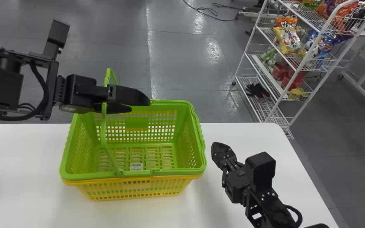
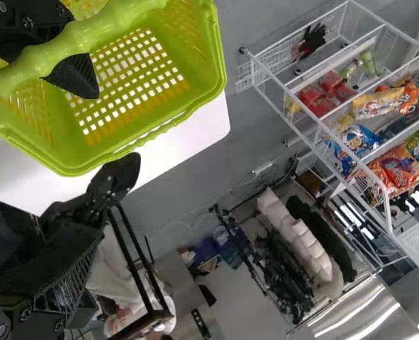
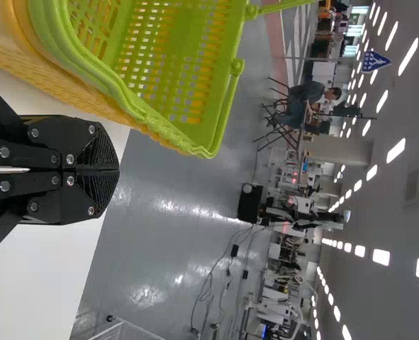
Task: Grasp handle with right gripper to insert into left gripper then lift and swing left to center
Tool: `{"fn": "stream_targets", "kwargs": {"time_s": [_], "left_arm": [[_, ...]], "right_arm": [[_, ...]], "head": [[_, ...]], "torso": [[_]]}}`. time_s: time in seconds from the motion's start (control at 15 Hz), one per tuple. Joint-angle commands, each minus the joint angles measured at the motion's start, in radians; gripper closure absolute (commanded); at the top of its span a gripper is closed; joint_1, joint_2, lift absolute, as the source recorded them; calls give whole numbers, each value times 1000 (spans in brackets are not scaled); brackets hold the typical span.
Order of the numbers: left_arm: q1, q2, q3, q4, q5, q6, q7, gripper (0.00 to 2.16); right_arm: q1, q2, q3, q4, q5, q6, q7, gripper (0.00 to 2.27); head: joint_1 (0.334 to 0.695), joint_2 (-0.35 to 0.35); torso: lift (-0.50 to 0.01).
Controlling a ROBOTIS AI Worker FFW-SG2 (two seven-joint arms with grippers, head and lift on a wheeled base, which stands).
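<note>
A: so why's the slim black left gripper point(image 1: 140, 105) poking in over the basket like that?

B: looks like it's there to take the raised bright green plastic handle point(image 1: 103, 126). That handle leans over to the robot's left and its bumpy bar crosses one of the left fingers. Those fingers are spread wide, so no clamp on it. Can't tell if the bar is properly in the gap

A: and the stubby black right gripper point(image 1: 223, 152)?

B: off to the right of the basket, low over the flat white table point(image 1: 21, 164), fingers pressed together with nothing in them. My guess is its handing-over bit isn't done and it's still got the basket's other handle to raise and bring to the left one

A: where's the basket itself then?

B: the green slotted plastic basket point(image 1: 176, 172) sits nested in a yellow plastic one point(image 1: 131, 180), and that one's on the table. I'd close the left fingers on the bar before any lift, otherwise the handle could slip off and flop down. I'd also go up straight first, since the yellow one might cling and come along when you swing to center
</note>
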Motion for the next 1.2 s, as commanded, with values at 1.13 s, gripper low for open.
{"fn": "stream_targets", "kwargs": {"time_s": [1.13], "left_arm": [[28, -14, 8, -6, 27, 0, 0, 90]], "right_arm": [[-34, 1, 65, -99, -43, 105, -5, 2138]], "head": [[695, -165]], "torso": [[-93]]}}
